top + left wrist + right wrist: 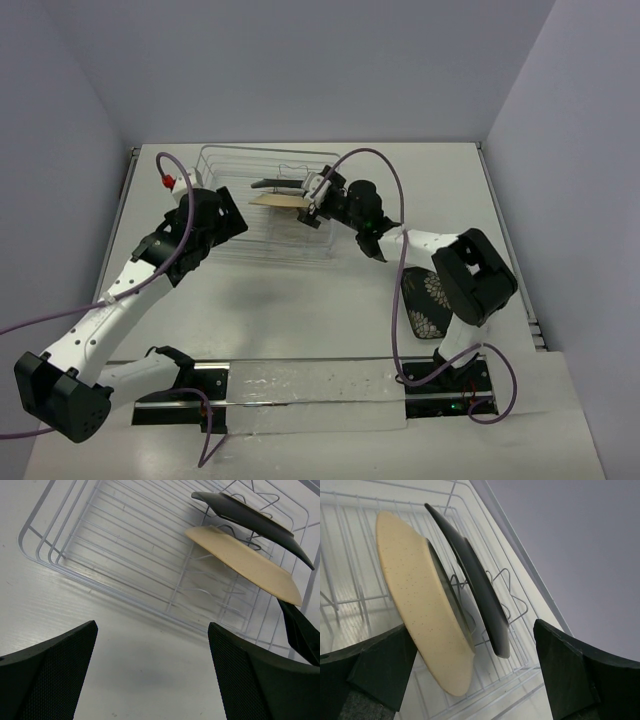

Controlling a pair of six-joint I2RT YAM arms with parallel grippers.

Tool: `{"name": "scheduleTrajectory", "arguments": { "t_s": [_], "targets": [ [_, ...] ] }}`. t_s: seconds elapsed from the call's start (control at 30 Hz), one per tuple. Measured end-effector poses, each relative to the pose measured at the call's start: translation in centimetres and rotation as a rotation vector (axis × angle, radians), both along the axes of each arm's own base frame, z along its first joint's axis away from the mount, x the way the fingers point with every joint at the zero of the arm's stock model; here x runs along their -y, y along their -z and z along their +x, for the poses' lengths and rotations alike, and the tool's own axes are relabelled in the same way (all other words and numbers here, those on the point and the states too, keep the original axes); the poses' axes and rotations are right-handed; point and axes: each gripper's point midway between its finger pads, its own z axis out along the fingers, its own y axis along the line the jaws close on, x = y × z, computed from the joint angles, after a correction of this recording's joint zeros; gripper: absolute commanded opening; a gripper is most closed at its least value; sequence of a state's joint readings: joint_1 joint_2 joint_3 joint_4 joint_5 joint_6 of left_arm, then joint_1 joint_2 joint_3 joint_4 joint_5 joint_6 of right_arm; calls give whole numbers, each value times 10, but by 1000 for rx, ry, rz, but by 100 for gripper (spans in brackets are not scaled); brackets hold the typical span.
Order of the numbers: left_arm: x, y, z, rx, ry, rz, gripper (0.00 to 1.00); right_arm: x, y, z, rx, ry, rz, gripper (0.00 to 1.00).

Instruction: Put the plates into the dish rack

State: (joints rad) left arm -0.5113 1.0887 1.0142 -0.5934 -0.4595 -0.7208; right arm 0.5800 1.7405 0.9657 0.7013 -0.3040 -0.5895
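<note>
While the left pincer (152, 672) hangs spread by the rack's (230, 150) left edge, the right pincer (472, 655), also spread, flanks the cream plate (275, 201) standing inside beside a dark plate (268, 184); a flowered plate (425, 300) lies right on the bench (300, 310).

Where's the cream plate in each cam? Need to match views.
Top external: cream plate at upper centre, inside the dish rack.
Left wrist: upper right, leaning among the rack's prongs.
Right wrist: left of centre, seen nearly edge-on and tilted.
Shared landmark: the dark plate slotted next to it in all three views.
</note>
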Motion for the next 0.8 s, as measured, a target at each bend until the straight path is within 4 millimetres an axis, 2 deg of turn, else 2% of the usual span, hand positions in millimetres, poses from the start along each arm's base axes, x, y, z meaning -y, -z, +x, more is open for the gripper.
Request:
{"name": "scheduleTrajectory", "arguments": {
  "t_s": [0.23, 0.53, 0.67, 0.8],
  "targets": [
    [-1, -7, -2, 22, 0, -12, 99, 7, -22, -25, 7, -30, 25, 100],
    [0, -12, -1, 34, 2, -21, 99, 13, -66, -67, 46, -118, 25, 100],
    [6, -26, 3, 66, 22, -49, 99, 19, -96, -85, 81, -139, 52, 100],
    [20, -47, 8, 116, 78, -89, 99, 34, -129, -89, 88, -68, 137, 100]
  ]
}}
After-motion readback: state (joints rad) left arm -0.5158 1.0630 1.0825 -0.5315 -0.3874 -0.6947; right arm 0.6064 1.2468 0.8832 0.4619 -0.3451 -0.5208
